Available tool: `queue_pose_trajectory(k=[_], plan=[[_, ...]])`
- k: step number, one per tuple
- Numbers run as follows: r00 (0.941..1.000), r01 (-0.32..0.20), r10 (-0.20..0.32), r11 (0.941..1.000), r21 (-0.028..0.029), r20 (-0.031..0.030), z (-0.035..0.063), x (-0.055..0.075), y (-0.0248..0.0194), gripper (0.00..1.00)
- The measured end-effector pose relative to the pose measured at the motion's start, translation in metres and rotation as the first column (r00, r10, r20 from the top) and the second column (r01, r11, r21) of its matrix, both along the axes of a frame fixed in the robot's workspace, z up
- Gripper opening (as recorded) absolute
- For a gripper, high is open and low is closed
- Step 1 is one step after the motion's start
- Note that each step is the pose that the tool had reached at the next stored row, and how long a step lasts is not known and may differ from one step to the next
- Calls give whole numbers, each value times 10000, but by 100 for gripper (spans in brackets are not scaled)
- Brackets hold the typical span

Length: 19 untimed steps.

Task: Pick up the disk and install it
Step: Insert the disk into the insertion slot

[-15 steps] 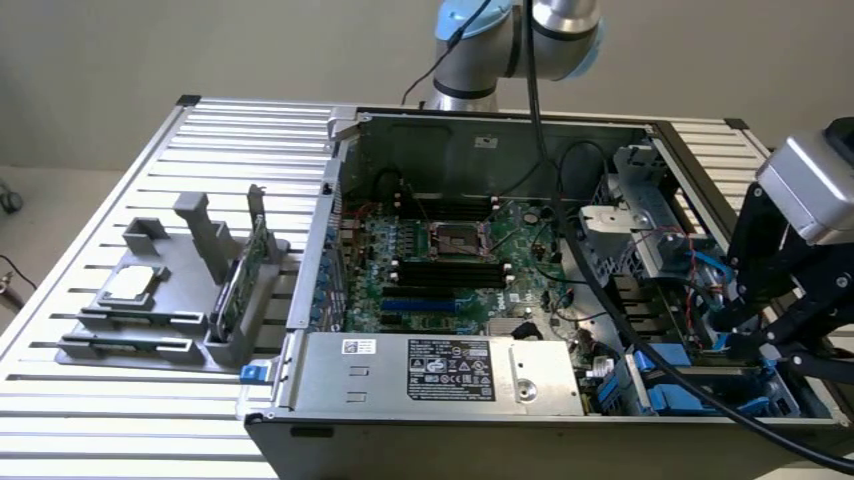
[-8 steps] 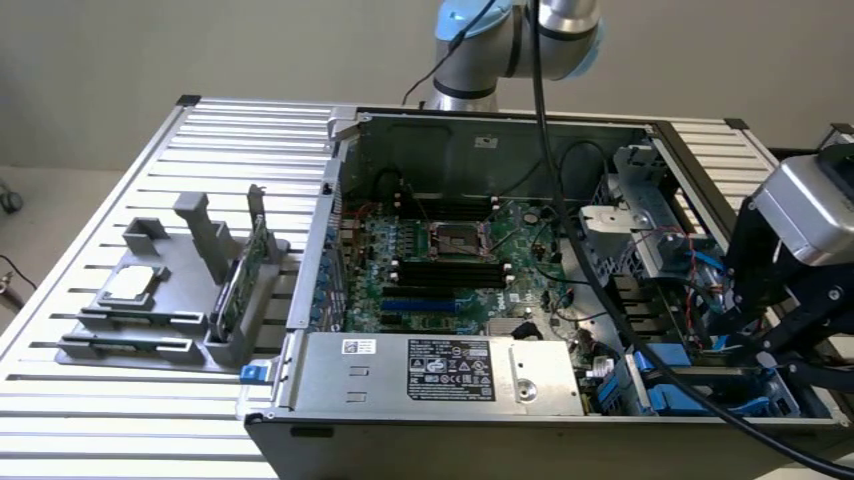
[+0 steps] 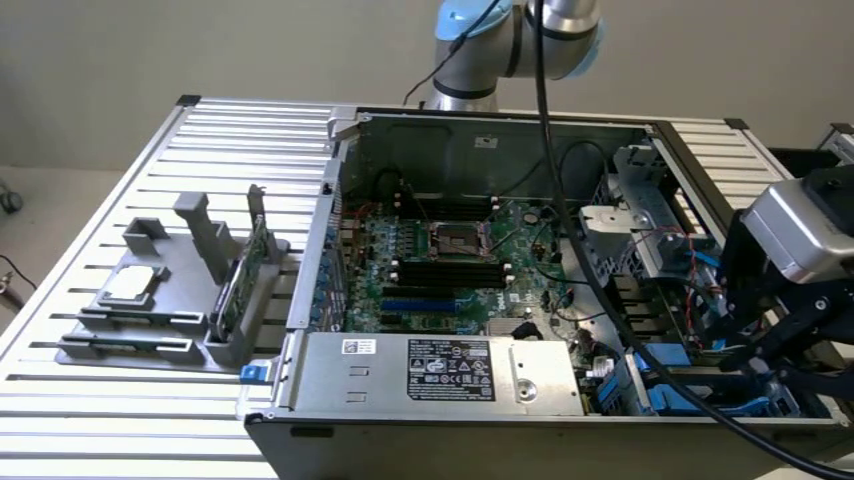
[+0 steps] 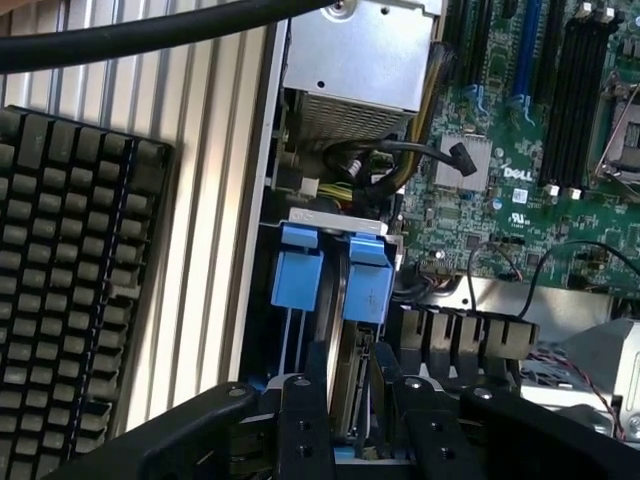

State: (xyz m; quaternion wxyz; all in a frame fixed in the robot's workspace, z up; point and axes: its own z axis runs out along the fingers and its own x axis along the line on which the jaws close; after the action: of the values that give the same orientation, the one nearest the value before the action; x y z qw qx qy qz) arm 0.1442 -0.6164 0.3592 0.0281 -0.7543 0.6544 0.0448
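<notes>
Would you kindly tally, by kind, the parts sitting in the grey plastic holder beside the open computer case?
Small square silver chip: 1
Thin green circuit cards: 3
Total: 4

This is a robotics lab set up for computer-assembly trials. An industrial robot arm [image 3: 467, 60] with pale blue joint caps rises behind a ribbed aluminium surface [image 3: 80, 400], in front of a bare pale wall [image 3: 200, 50]. On the surface lies 1 desktop computer case [image 3: 481, 135] with its side off, exposing the green motherboard [image 3: 447, 250] and the power supply [image 3: 441, 370]. Near it stands a grey fixture [image 3: 147, 345] that racks loose parts. A black keyboard [image 4: 70, 300] lies just beside the case.
</notes>
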Motion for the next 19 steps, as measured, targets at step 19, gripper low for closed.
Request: queue_pose_trajectory(k=[19], plan=[[9989, -422, 422, 9991, -4, 191, -257, 41, 49, 31]])
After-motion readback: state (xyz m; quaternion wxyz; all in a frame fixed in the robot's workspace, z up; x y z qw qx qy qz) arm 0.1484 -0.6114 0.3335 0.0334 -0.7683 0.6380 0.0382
